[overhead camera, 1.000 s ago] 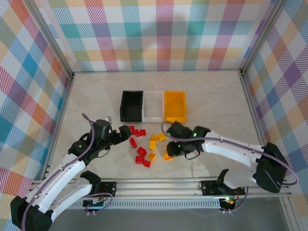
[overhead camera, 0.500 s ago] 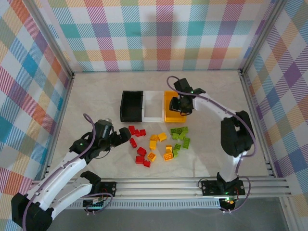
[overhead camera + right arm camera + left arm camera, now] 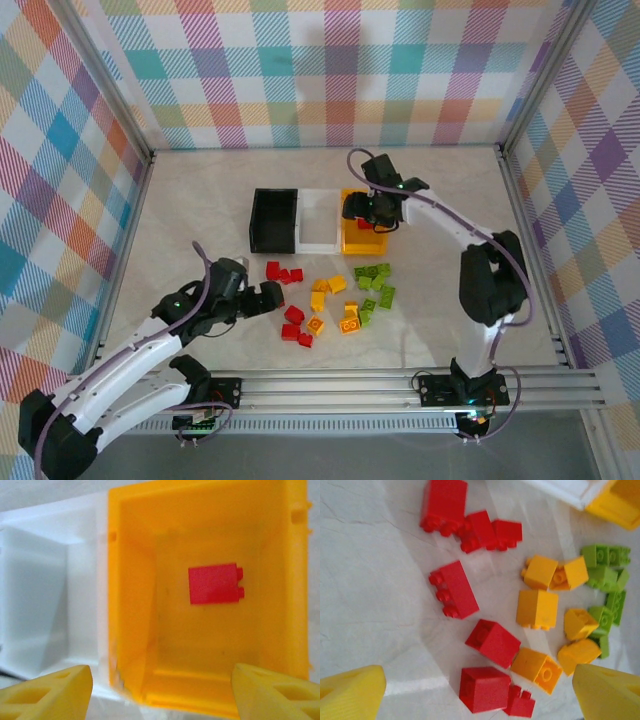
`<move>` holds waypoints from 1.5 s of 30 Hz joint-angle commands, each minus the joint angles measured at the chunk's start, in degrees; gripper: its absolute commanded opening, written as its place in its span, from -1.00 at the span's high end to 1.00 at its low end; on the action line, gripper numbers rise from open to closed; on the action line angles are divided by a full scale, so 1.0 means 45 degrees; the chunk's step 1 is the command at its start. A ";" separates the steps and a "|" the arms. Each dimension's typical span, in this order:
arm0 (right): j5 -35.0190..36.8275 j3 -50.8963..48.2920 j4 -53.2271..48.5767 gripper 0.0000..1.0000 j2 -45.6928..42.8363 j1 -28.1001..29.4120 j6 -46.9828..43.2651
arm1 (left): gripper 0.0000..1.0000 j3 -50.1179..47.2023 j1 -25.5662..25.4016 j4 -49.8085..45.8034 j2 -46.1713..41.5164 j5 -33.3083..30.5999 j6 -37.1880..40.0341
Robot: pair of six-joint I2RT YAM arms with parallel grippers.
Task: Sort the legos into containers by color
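Loose legos lie in front of the containers: red ones (image 3: 291,315), yellow ones (image 3: 322,292), green ones (image 3: 375,285). My left gripper (image 3: 270,298) hovers open at the red cluster's left edge. In the left wrist view a red brick (image 3: 487,689) lies between its fingers (image 3: 350,692), untouched, with more red (image 3: 455,589), yellow (image 3: 536,608) and green (image 3: 605,570) bricks beyond. My right gripper (image 3: 367,210) hangs open over the orange bin (image 3: 362,240). A red brick (image 3: 215,583) lies loose on that bin's floor (image 3: 200,645), below my right gripper (image 3: 162,695).
The black bin (image 3: 273,220), white bin (image 3: 318,218) and orange bin stand side by side, touching, at mid-table. The white bin (image 3: 40,595) looks empty from the right wrist. Checked walls enclose the table on three sides.
The right arm swung from the pile up to the orange bin, then opened; the red brick now lies in it. The left gripper slid a little toward the table's front edge.
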 commanded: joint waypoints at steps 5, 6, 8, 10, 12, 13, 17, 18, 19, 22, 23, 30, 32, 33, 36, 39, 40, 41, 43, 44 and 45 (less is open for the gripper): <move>-0.0478 -0.2983 0.0817 -0.49 -0.2764 0.0427 0.0524 | -0.89 0.0170 -0.3842 0.0228 0.1624 -0.2124 -0.0038; -0.0491 -0.3284 0.0851 -0.49 -0.3019 0.0417 0.0588 | -0.88 0.0235 -0.4329 0.0296 0.2063 -0.2358 -0.0021; -0.0482 -0.3786 0.0931 -0.49 -0.3405 0.0427 0.0678 | -0.85 0.0383 -0.4999 0.0357 0.2961 -0.2812 0.0037; -0.0501 -0.4111 0.0990 -0.50 -0.3721 0.0436 0.0700 | -0.81 0.0459 -0.5301 0.0422 0.3829 -0.3283 0.0058; -0.0548 -0.4275 0.1017 -0.50 -0.3902 0.0445 0.0738 | -0.78 0.0458 -0.5307 0.0602 0.4372 -0.3655 0.0076; -0.0603 -0.4310 0.1018 -0.50 -0.3995 0.0446 0.0731 | -0.77 0.0476 -0.5307 0.0776 0.4492 -0.3824 0.0132; -0.0616 -0.4283 0.0970 -0.50 -0.4218 0.0465 0.0644 | -0.73 0.0617 -0.5307 0.1275 0.4853 -0.4214 0.0507; -0.0558 -0.4264 0.0926 -0.50 -0.4262 0.0466 0.0616 | -0.71 0.0716 -0.5307 0.1275 0.5042 -0.4248 0.0580; -0.0495 -0.4261 0.0926 -0.50 -0.4286 0.0466 0.0586 | -0.68 0.0807 -0.5307 0.1275 0.5284 -0.4227 0.0667; -0.0396 -0.4281 0.0866 -0.50 -0.4347 0.0466 0.0513 | -0.58 0.0880 -0.5306 0.1362 0.5836 -0.4063 0.0757; -0.0375 -0.4281 0.0833 -0.50 -0.4368 0.0466 0.0508 | -0.55 0.0851 -0.5306 0.1381 0.5957 -0.4003 0.0732; -0.0238 -0.4282 0.0800 -0.50 -0.4487 0.0466 0.0420 | -0.27 0.0643 -0.5307 0.1286 0.6528 -0.3789 0.0606; -0.0199 -0.4224 0.0755 -0.50 -0.4483 0.0461 0.0433 | -0.18 0.0653 -0.5310 0.1148 0.6661 -0.3807 0.0555; -0.0180 -0.4223 0.0756 -0.50 -0.4500 0.0461 0.0429 | -0.15 0.0638 -0.5305 0.1056 0.6692 -0.3829 0.0529; -0.0150 -0.4185 0.0727 -0.50 -0.4525 0.0466 0.0445 | -0.15 0.0558 -0.5307 0.0856 0.6584 -0.3811 0.0426; -0.0102 -0.4088 0.0638 -0.51 -0.4502 0.0466 0.0488 | -0.17 0.0458 -0.5307 0.0662 0.6332 -0.3756 0.0334; -0.0081 -0.4086 0.0627 -0.51 -0.4502 0.0466 0.0478 | -0.17 0.0469 -0.5307 0.0582 0.6238 -0.3713 0.0304; -0.0062 -0.4067 0.0620 -0.51 -0.4502 0.0463 0.0485 | -0.18 0.0434 -0.5298 0.0553 0.6186 -0.3690 0.0275; -0.0012 -0.4066 0.0638 -0.51 -0.4522 0.0466 0.0480 | -0.28 0.0380 -0.5307 0.0457 0.6140 -0.3574 0.0206; -0.0003 -0.4066 0.0642 -0.51 -0.4522 0.0466 0.0514 | -0.28 0.0346 -0.5324 0.0437 0.6144 -0.3537 0.0186; 0.0032 -0.4066 0.0646 -0.51 -0.4522 0.0466 0.0529 | -0.27 0.0317 -0.5308 0.0430 0.6154 -0.3476 0.0155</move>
